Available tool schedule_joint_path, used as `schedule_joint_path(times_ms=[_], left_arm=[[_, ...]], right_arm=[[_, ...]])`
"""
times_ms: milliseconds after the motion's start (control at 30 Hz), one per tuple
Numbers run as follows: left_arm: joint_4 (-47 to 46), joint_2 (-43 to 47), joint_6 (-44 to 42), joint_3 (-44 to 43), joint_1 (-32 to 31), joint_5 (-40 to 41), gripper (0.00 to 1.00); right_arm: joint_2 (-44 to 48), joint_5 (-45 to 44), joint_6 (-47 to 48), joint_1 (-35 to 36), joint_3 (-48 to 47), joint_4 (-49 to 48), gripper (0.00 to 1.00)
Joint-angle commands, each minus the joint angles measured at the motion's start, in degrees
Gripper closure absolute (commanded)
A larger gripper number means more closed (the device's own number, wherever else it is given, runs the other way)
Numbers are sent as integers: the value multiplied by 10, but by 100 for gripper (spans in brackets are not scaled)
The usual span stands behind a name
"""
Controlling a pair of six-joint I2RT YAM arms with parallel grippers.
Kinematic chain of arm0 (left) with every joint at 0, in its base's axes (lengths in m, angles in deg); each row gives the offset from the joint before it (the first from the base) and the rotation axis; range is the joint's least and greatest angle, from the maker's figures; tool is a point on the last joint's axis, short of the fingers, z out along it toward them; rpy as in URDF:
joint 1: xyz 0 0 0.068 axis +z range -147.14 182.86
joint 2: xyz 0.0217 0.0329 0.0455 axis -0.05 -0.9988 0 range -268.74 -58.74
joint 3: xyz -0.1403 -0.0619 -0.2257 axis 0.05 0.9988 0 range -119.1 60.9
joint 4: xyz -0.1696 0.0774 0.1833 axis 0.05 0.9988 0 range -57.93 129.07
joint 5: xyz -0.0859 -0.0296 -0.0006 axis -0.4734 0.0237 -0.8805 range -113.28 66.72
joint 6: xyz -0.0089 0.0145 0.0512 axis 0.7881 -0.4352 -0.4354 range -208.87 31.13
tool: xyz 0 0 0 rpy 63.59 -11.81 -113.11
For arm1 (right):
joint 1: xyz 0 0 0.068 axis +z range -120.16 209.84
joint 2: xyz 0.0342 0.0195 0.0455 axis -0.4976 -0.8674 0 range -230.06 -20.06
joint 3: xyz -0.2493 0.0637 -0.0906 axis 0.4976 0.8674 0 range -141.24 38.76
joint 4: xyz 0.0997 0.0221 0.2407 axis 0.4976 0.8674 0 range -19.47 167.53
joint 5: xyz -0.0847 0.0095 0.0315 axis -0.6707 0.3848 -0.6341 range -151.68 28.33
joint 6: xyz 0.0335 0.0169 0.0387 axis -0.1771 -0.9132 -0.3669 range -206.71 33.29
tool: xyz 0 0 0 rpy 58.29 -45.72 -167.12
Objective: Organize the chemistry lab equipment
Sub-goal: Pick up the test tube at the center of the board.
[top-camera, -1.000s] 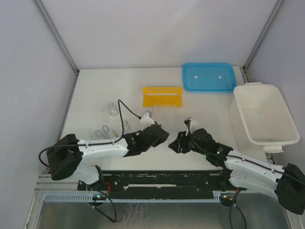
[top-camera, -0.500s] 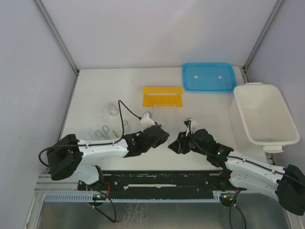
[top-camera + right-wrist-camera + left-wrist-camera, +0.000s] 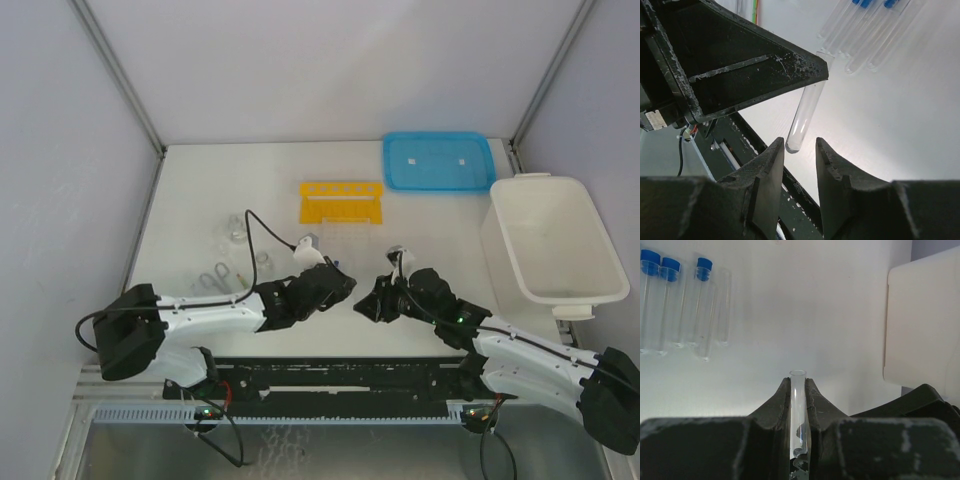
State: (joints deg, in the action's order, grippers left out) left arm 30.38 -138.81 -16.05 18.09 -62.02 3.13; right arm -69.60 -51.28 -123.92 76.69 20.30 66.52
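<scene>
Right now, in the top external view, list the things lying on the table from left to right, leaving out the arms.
Thin metal tongs → small clear glass vessels → yellow plastic tube rack → blue rectangular lid → big white plastic tub.

Light is bright, even and diffuse in the top view, where the white desk [image 3: 200,190] reads light grey and the arms cast only faint, soft shadows. Small clear items there are too washed out to resolve. In the left wrist view the desk reads a muted grey, without glare around the sharp held tube [image 3: 798,410]; the capped tubes [image 3: 670,300] beyond look slightly soft. The right wrist view is high in contrast: dark gripper [image 3: 800,165] fingers in the foreground, blurred at the bottom edge, against a pale desk.
</scene>
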Motion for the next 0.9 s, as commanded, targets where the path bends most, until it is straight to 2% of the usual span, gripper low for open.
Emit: schedule_joint_path(times_ms=[0,333,867], left_arm=[[-19,21,-13,17,-4,7,95],[-25,23,-13,23,-10,1,95],[-27,31,-36,23,-17,-8,95]], right_arm=[[10,13,13,-4,-4,-20,68],[11,22,14,-7,-4,-24,69],[3,83,25,-33,-12,-10,69]])
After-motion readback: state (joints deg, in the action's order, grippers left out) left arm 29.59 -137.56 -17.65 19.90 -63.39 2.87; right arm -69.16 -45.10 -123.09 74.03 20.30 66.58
